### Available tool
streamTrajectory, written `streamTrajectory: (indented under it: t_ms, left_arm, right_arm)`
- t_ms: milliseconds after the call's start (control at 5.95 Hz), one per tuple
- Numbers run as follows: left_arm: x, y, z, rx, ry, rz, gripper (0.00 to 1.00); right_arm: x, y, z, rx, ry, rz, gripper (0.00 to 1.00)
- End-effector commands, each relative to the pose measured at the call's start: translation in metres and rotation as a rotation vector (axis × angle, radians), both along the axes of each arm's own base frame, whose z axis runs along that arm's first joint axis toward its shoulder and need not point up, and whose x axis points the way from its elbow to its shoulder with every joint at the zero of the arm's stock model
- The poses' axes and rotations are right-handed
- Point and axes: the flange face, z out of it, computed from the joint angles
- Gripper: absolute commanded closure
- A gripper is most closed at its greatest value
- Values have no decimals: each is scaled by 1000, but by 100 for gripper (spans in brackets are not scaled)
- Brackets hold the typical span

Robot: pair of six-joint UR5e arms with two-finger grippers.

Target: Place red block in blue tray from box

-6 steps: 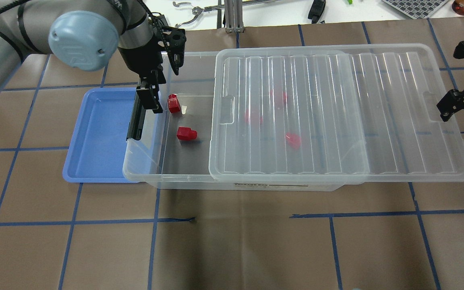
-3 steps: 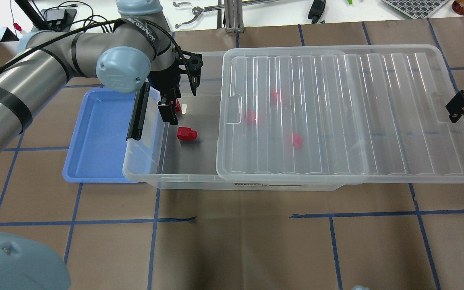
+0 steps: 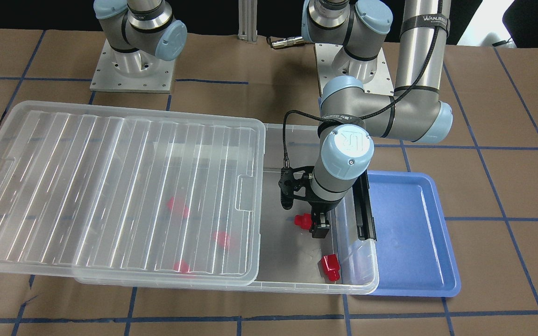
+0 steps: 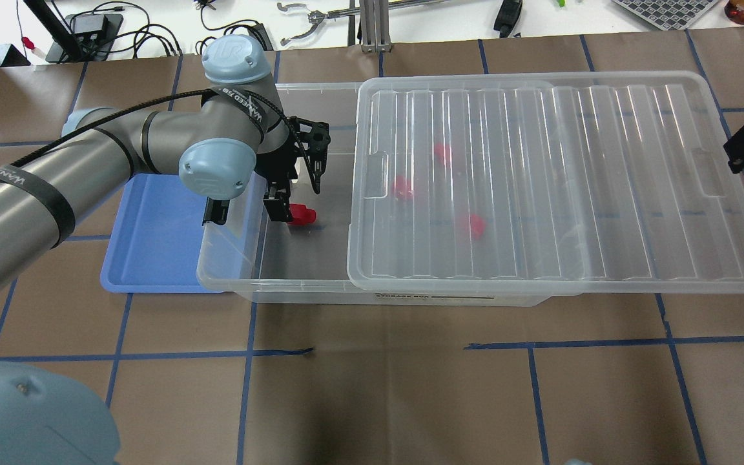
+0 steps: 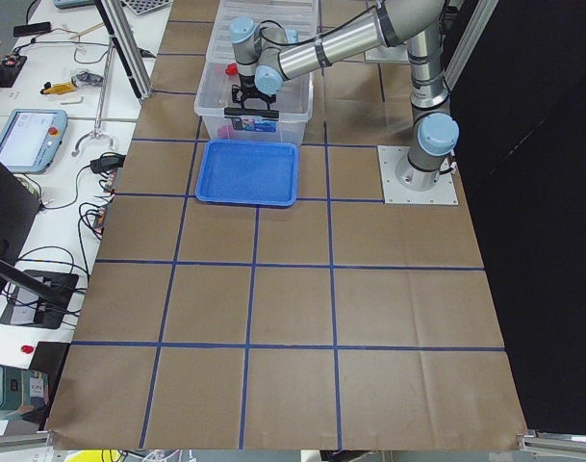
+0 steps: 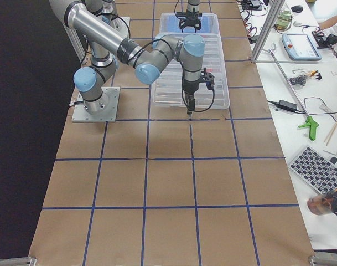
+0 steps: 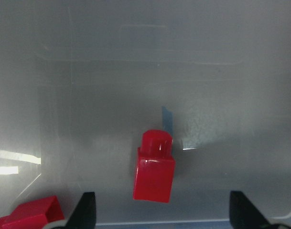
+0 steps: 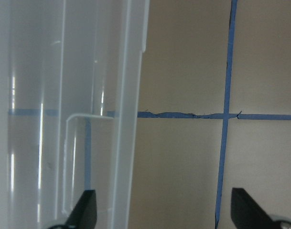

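From the front, the left end effector (image 3: 319, 227) sits down in the box (image 3: 287, 261), the red block (image 3: 302, 220) just beside it, the blue tray (image 3: 409, 233) on its other side. Overhead, it has shifted within the last second from the other block (image 3: 330, 267) to this one. Your left wrist camera shows its fingers (image 7: 88, 212) spread wide, holding nothing, the block centred just ahead: lined up, not yet grasped.

A small label (image 4: 433, 298) on the long side wall of the box (image 4: 294, 283) reads "STORAGE BOX"; the finer print beside it is too small to make out. A black strap (image 3: 425, 19) around the left arm (image 3: 409, 116) carries white letters, apparently "WANJEED". A blue joint cap (image 3: 347, 143) shows the "UR" logo.
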Motion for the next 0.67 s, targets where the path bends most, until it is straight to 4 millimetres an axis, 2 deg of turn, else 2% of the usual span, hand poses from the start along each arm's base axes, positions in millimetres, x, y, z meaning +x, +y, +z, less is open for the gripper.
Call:
streamTrajectory:
  t_ms: [0, 168, 336, 504]
  left_arm:
    - [0, 1, -35, -27, 3, -30, 3]
    - [2, 3, -51, -30, 2, -30, 4]
    - [2, 2, -52, -30, 2, -32, 12]
    - [3, -1, -50, -45, 6, -43, 38]
  right_arm:
    - [63, -20, 50, -12, -30, -65, 0]
    - [108, -24, 81, 8, -49, -112, 0]
    - [146, -24, 95, 24, -60, -135, 0]
    - [190, -21, 99, 15, -61, -127, 0]
